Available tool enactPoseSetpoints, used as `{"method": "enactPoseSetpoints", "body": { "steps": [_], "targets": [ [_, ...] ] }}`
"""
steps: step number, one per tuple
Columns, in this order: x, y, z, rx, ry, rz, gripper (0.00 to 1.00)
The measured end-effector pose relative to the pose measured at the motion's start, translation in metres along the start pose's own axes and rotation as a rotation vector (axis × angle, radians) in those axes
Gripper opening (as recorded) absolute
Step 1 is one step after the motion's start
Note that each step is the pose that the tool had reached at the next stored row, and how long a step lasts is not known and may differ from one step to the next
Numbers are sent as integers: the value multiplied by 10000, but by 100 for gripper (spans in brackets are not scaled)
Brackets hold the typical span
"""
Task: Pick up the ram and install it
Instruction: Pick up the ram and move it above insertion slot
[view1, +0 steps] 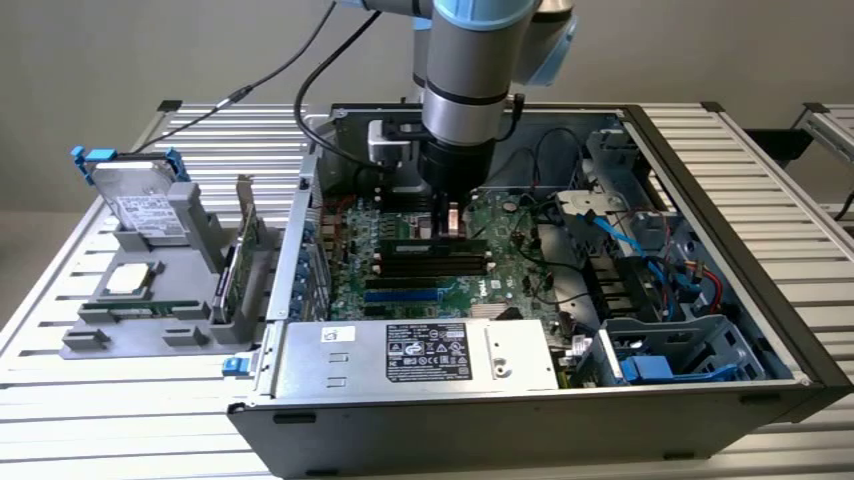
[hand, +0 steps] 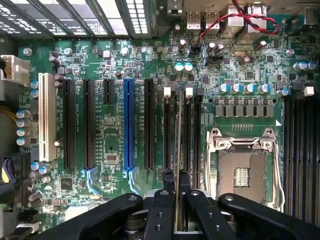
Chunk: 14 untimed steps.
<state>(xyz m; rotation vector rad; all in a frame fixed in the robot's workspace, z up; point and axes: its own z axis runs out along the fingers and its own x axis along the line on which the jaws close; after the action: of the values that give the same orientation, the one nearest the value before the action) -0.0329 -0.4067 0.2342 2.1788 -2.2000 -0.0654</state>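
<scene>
Broadly, you are working inside the open grey metal computer case (view1: 787, 330), over the green motherboard (hand: 110, 150) lying flat in its floor.

The silver-and-blue robot arm (view1: 474, 80) comes down almost vertically into the case. Its wrist is straight and the black gripper (hand: 176, 182) points squarely at the board.

The black fingers (hand: 168, 187) are closed on the ram (hand: 178, 140), a long, thin green circuit-board stick. It shows edge-on in the wrist view and as a dark bar under the tool in the exterior view (view1: 430, 246). The grip sits about mid-length, one finger on each flat face.

The stick runs parallel to the long black memory slots (hand: 167, 135) and lies directly above that bank. It is between the blue expansion slot (hand: 129, 125) and the silver processor socket (hand: 242, 170). I would guess its lower edge is at or just above a slot. From this angle you cannot tell whether it has entered.

Treat the part as:
- **Light and stiff:** it should carry easily in this hold.
- **Easily damaged:** it is thin enough to flex or crack under a skewed push.
- **Fussy about alignment:** its contact edge is likely unforgiving of tilt.

The mid-length hold on the faces looks right, since it keeps the load even along the slot.
</scene>
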Motion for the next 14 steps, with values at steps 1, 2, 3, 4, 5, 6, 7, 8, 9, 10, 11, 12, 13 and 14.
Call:
{"method": "enactPoseSetpoints", "body": {
  "steps": [1,2,3,4,5,6,7,8,9,10,11,12,13,14],
  "targets": [
    [-18,-1,16,3,31,-39,14],
    [-24,-1,23,4,62,-60,14],
    [-26,-1,26,5,99,-74,14],
    [-27,-2,29,5,146,-89,14],
    [-28,-2,31,5,210,-106,14],
    [-30,-2,35,5,299,-123,14],
    [-33,-2,37,6,380,-136,14],
    [-40,-2,38,6,441,-145,14],
    [-43,-2,40,6,459,-151,14],
    [-48,-2,42,7,468,-154,14],
    [-55,-2,48,6,474,-157,14],
    [-62,-3,56,7,475,-159,14],
    [-72,-4,65,7,479,-162,14],
    [-79,-4,72,7,481,-168,14]
  ]
}}
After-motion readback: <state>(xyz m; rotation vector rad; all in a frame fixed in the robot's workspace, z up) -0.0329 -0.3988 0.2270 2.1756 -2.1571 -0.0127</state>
